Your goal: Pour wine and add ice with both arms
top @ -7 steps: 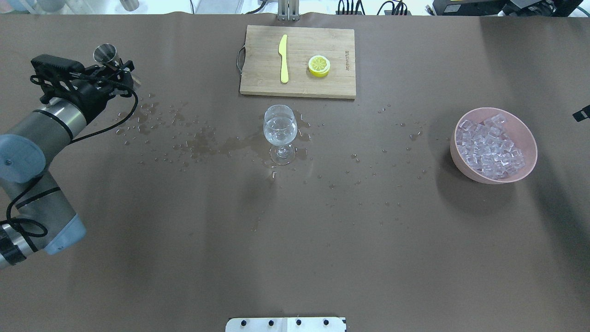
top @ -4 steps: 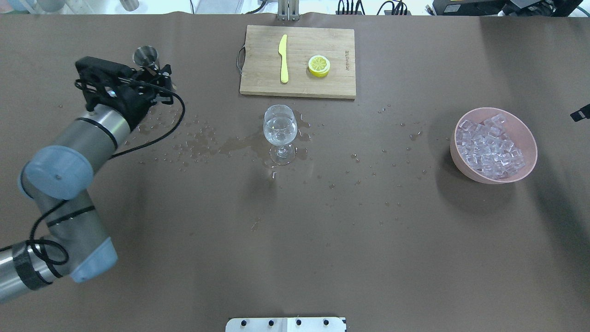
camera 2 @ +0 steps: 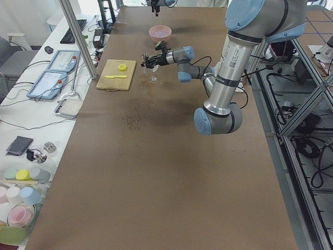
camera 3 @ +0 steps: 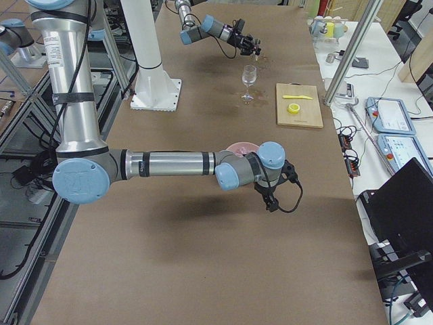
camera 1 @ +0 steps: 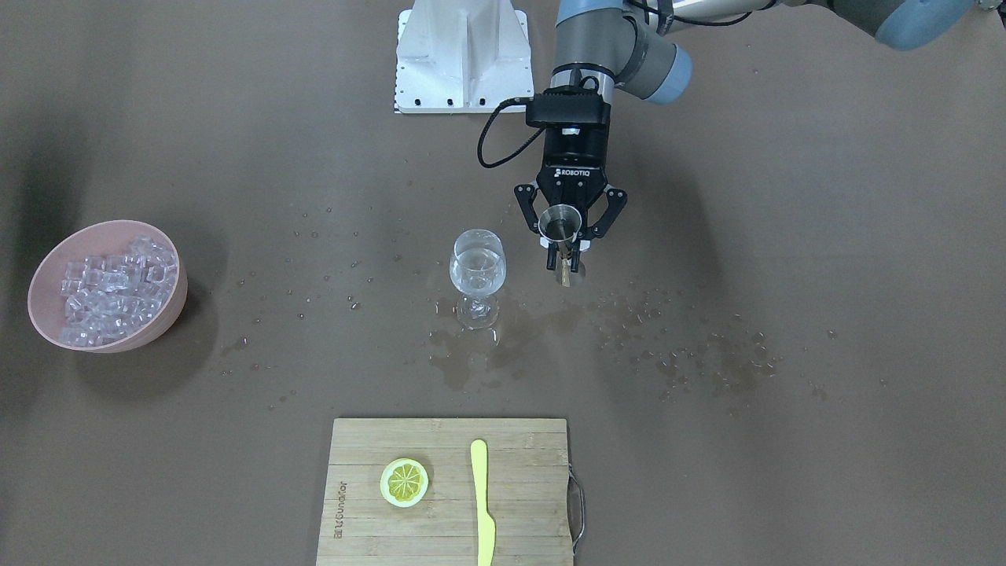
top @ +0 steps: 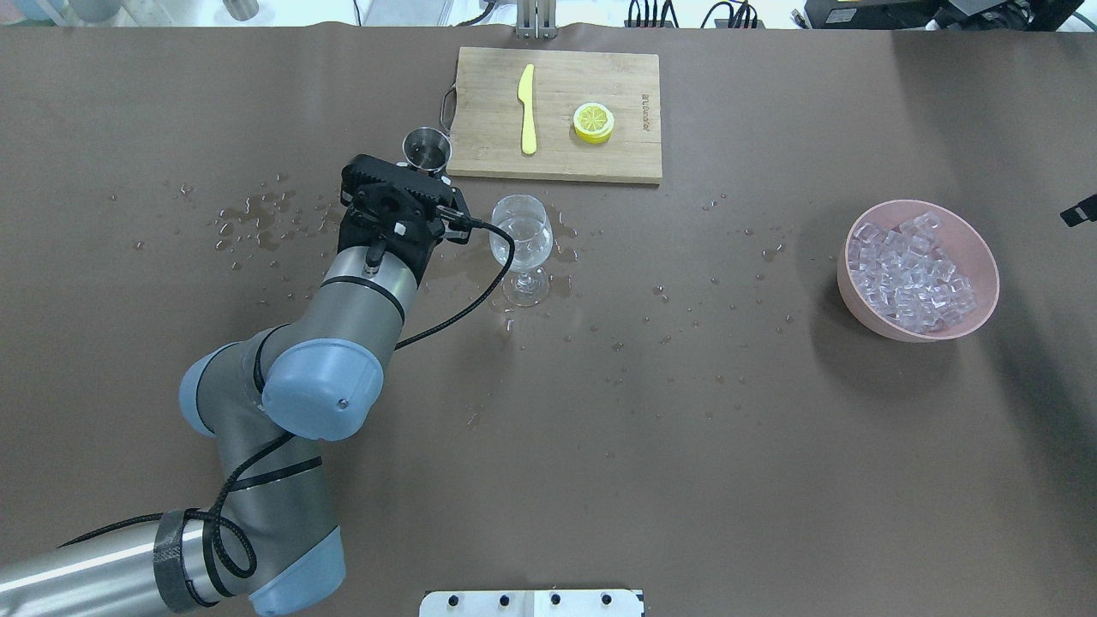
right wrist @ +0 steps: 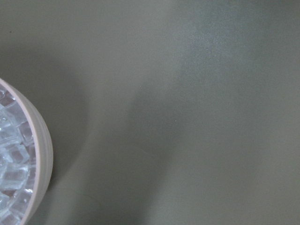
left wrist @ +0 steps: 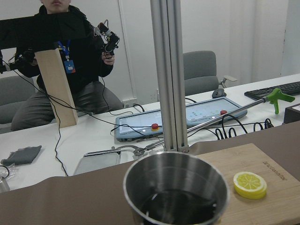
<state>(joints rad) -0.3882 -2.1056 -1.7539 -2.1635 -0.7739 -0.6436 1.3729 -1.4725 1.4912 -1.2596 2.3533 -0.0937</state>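
Overhead exterior view: the left gripper [camera 1: 563, 250] is clamped on the waist of a steel jigger [top: 427, 147], holding it upright and off the table [top: 686, 446], just beside the wine glass [top: 520, 236] on the robot's left. The glass stands upright with a small amount of clear wine [top: 519, 233] in its bowl, and spilled droplets are scattered around its foot. From the left wrist, the jigger's inside is dark with glints at the bottom. Well apart on the robot's right, a pink bowl [top: 986, 257] holds the piled ice [top: 913, 274]. The right gripper [camera 3: 268, 198] hangs near that bowl; I cannot tell how its jaws stand. A cutting board [top: 600, 163] carries a lemon slice [top: 593, 122] and a yellow knife [top: 527, 110].
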